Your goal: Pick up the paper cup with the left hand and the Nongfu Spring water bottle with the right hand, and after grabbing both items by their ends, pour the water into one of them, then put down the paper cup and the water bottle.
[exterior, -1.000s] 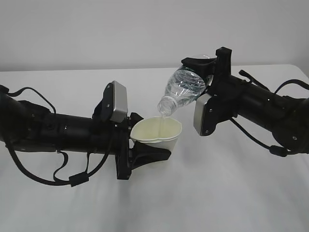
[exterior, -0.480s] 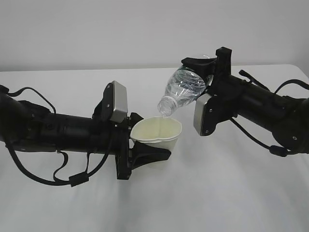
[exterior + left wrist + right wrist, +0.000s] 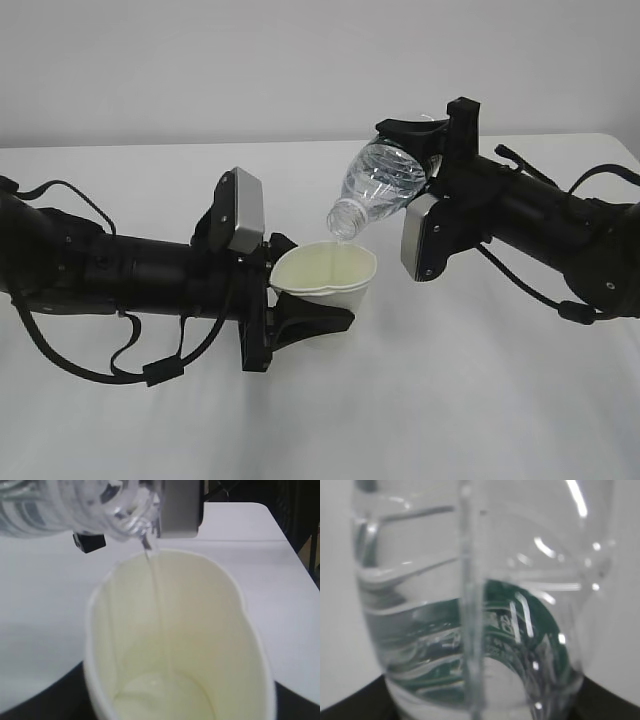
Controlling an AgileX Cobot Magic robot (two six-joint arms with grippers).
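Paper cup [image 3: 325, 274] is pinched at its base by the left pincer [image 3: 300, 300], clear of the white surface [image 3: 450, 400], mouth tipped toward the right pincer [image 3: 425, 150]. That pincer clamps the Nongfu Spring water bottle [image 3: 380, 190] by its bottom end, neck slanted down directly above the cup rim. A thin water stream [image 3: 155, 595] runs from the bottle's mouth into the cup

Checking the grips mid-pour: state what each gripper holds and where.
Left gripper holds the paper cup by its base; right gripper holds the tilted water bottle by its bottom end.
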